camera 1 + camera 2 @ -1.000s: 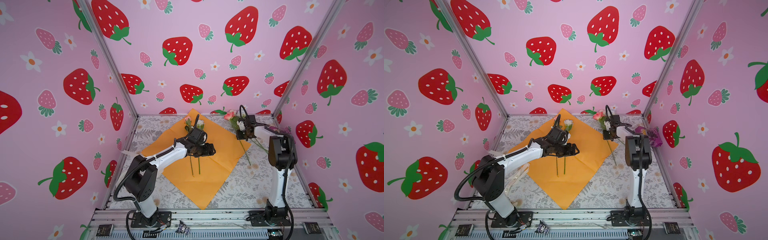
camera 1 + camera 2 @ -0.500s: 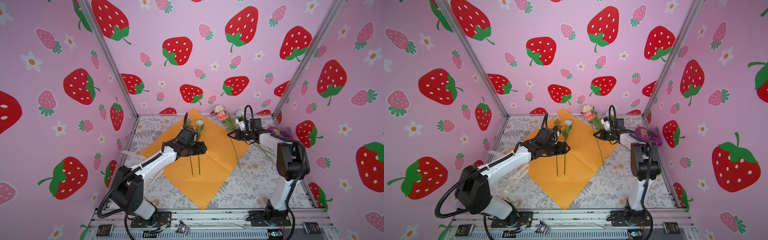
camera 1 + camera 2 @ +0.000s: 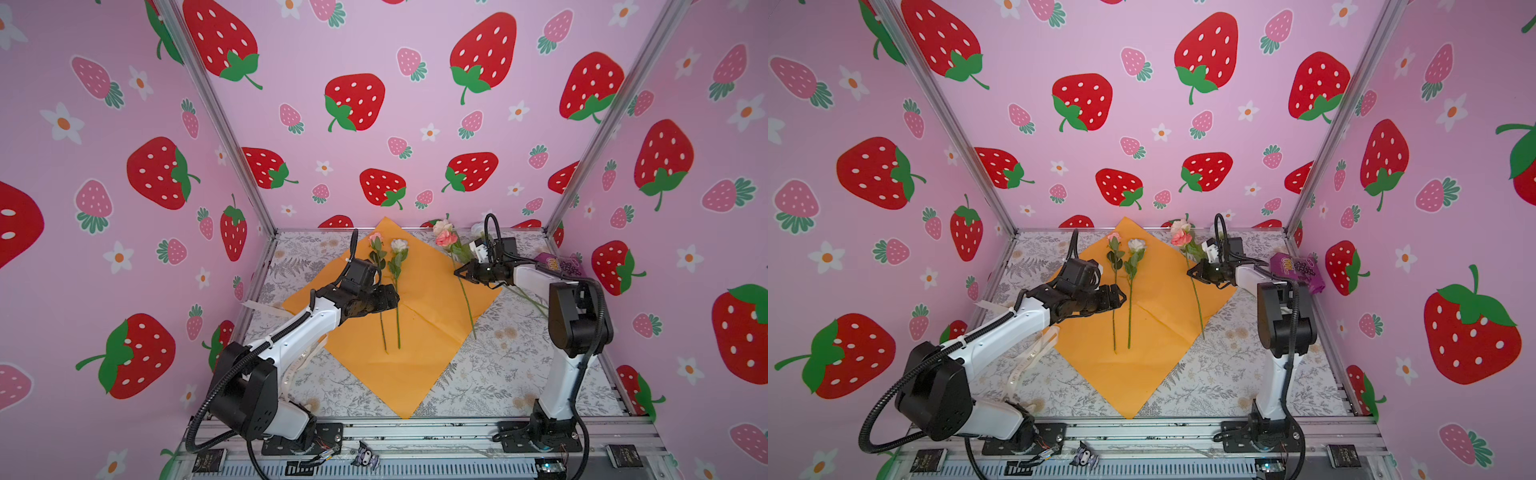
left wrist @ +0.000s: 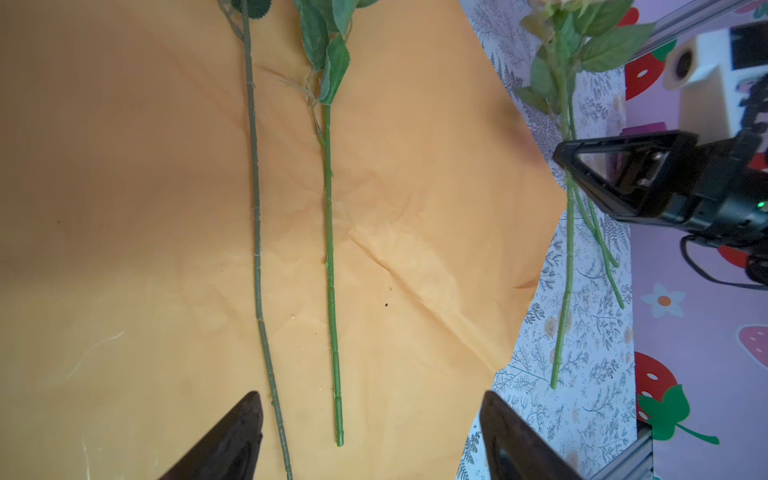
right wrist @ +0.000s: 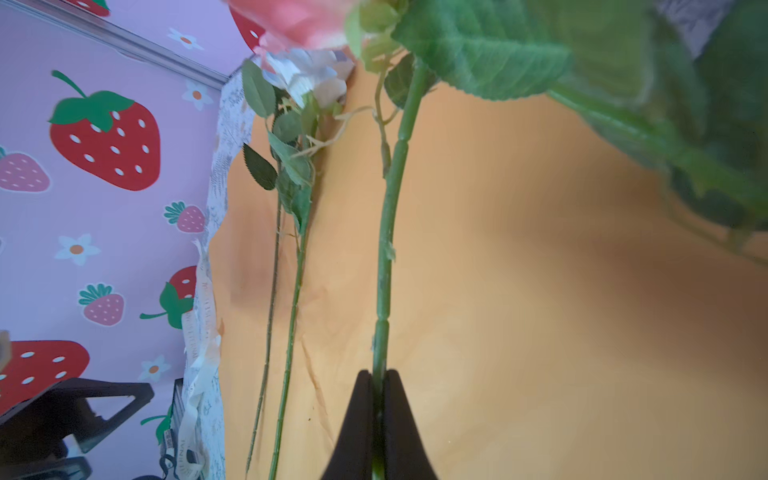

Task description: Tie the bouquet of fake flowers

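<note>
Right gripper, centre-right in both top views: clenched on green stem of pink rose, bloom toward back wall. Stem's lower tip at right edge of orange wrapping paper. Left gripper, frame centre: released, spread wide, empty, at mid-stems of small pink rose and white rose lying side by side on paper. Spare stems on tabletop, right of paper. Purple snack packet far right. Cream ribbon under left arm.
</note>
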Action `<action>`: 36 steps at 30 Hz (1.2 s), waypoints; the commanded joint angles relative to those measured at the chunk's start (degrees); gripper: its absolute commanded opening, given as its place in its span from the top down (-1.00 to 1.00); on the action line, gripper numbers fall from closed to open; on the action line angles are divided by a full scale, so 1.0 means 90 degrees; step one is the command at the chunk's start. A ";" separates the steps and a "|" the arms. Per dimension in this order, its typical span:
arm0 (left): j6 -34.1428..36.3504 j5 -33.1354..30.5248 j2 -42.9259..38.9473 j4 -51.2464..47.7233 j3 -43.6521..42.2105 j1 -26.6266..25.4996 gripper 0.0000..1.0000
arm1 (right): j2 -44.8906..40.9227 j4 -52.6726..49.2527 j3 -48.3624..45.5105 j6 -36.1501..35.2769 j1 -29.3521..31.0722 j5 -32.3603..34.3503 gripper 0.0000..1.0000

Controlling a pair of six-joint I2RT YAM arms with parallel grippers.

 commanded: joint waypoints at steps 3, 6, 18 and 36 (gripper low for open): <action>-0.0084 0.0190 0.0050 0.0026 0.0049 0.0018 -0.66 | 0.0085 -0.1182 0.0365 -0.1121 0.0095 0.0831 0.65; -0.0078 0.0189 0.0053 0.0030 0.0068 0.0015 -0.66 | 0.0081 -0.1959 0.0797 -0.1694 0.0034 0.1582 0.43; -0.0048 0.0286 -0.0028 0.0087 -0.0020 0.0015 -0.66 | 0.0005 -0.1691 0.0896 -0.4151 -0.0124 0.4125 0.21; -0.0045 0.0288 -0.0094 0.0048 -0.0098 0.0017 -0.66 | 0.1139 -0.2467 0.1796 -0.4733 -0.0193 0.4123 0.59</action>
